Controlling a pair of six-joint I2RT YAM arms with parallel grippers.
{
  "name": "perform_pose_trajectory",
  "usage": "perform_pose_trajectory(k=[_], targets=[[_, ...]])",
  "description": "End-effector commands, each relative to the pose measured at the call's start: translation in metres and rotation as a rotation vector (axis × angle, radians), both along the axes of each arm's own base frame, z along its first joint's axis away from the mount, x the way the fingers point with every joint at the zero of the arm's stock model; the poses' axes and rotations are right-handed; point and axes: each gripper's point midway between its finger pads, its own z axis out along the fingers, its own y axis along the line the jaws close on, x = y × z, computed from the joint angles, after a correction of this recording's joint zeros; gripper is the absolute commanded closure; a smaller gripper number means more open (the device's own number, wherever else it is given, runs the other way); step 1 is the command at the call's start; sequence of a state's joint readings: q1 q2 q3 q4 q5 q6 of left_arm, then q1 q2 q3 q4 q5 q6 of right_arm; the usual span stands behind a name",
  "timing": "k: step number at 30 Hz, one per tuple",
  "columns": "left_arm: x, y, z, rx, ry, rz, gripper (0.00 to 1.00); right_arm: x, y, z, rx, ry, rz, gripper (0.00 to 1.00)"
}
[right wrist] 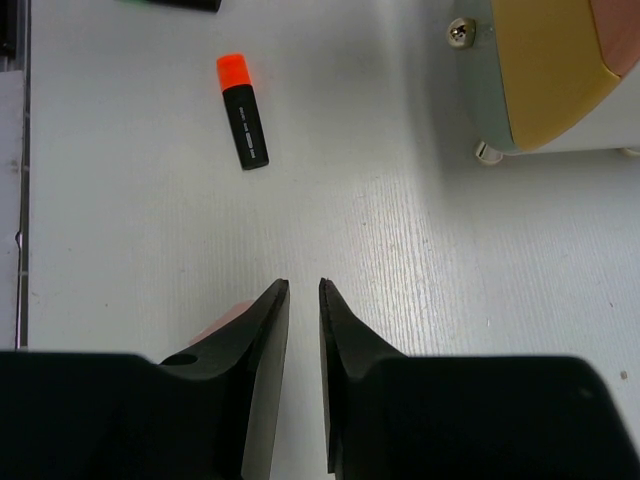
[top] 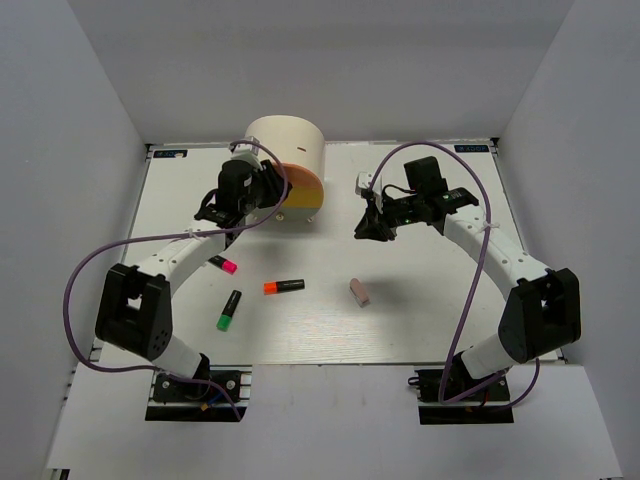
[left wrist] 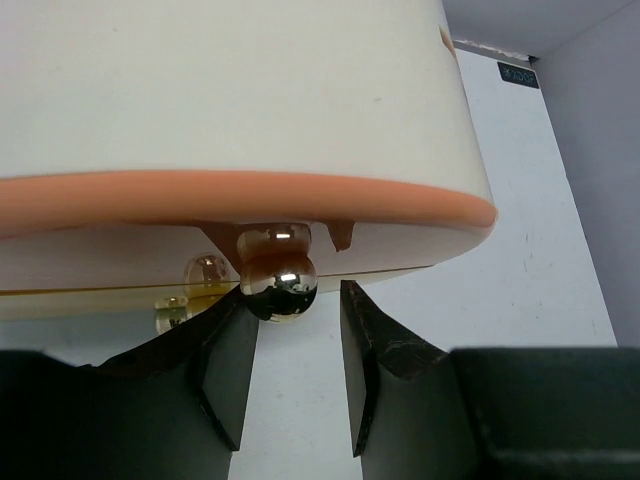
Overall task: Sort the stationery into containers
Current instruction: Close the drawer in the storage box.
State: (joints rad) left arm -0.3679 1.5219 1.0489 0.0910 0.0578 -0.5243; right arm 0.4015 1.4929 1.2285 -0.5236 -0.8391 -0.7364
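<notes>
The cream cabinet [top: 285, 140] stands at the back of the table, its orange drawer [top: 303, 186] facing forward. My left gripper [top: 268, 192] is open at that drawer. In the left wrist view its fingertips [left wrist: 295, 290] stand on either side of the shiny round knob [left wrist: 280, 285] under the orange front [left wrist: 250, 195]. My right gripper [top: 374, 228] hovers over the table, its jaws nearly together and empty [right wrist: 304, 285]. The pink [top: 224, 265], orange-red [top: 284, 286] and green [top: 229, 310] highlighters and the pink eraser [top: 359, 290] lie on the table. The white sticks are out of view.
A second knob [left wrist: 205, 272] shows lower on the cabinet. The right wrist view shows the orange-red highlighter [right wrist: 242, 125], the eraser [right wrist: 215, 325] partly behind a finger, and the yellow drawer [right wrist: 545, 70]. White walls enclose the table.
</notes>
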Motion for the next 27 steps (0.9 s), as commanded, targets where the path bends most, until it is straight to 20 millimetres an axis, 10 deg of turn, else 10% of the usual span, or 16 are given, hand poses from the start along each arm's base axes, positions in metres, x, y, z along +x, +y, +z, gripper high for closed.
perform_pose_trajectory(k=[1, 9, 16, 27], targets=[[0.011, 0.001, 0.029, -0.027, -0.073, 0.021, 0.52, -0.003, -0.001, 0.008, 0.013, -0.024, 0.000, 0.75], [0.012, -0.002, 0.028, -0.032, -0.073, 0.005, 0.52, -0.004, -0.001, 0.008, 0.014, -0.025, 0.003, 0.74], [-0.032, -0.010, 0.039, 0.004, -0.127, -0.149, 0.23, -0.004, -0.005, 0.004, 0.004, -0.025, -0.006, 0.69], [-0.051, 0.021, 0.000, 0.097, -0.015, -0.062, 0.34, -0.002, -0.003, 0.001, 0.006, -0.005, -0.009, 0.66]])
